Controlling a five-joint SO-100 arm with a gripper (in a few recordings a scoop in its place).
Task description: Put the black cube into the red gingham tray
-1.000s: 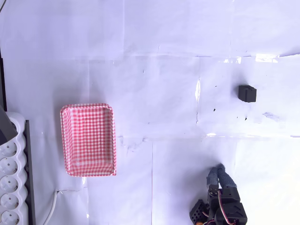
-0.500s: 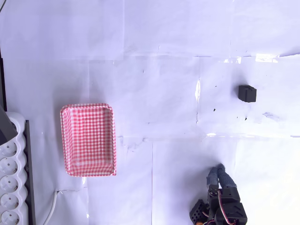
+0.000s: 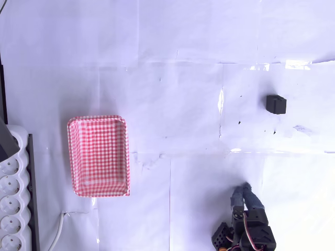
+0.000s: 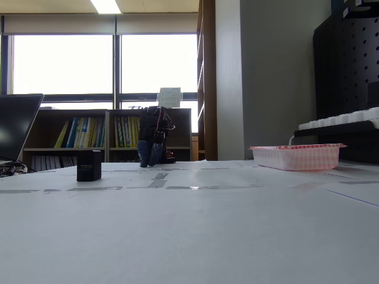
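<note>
The black cube [image 3: 276, 104] sits alone on the white paper-covered table at the right of the overhead view; in the fixed view the black cube [image 4: 89, 165] stands at the left. The red gingham tray [image 3: 98, 155] lies far to the left in the overhead view, and the red gingham tray [image 4: 296, 156] is at the right in the fixed view, with nothing in it. My gripper [image 3: 244, 190] rests low near the bottom edge, well below the cube, its blue-grey fingers together and holding nothing. In the fixed view my gripper [image 4: 150, 155] points down at the table's far side.
A white power strip [image 3: 13, 204] with a cable runs along the left edge in the overhead view, close beside the tray. Tape seams cross the white paper [image 3: 172, 104]. A laptop [image 4: 15, 127] stands at the left in the fixed view.
</note>
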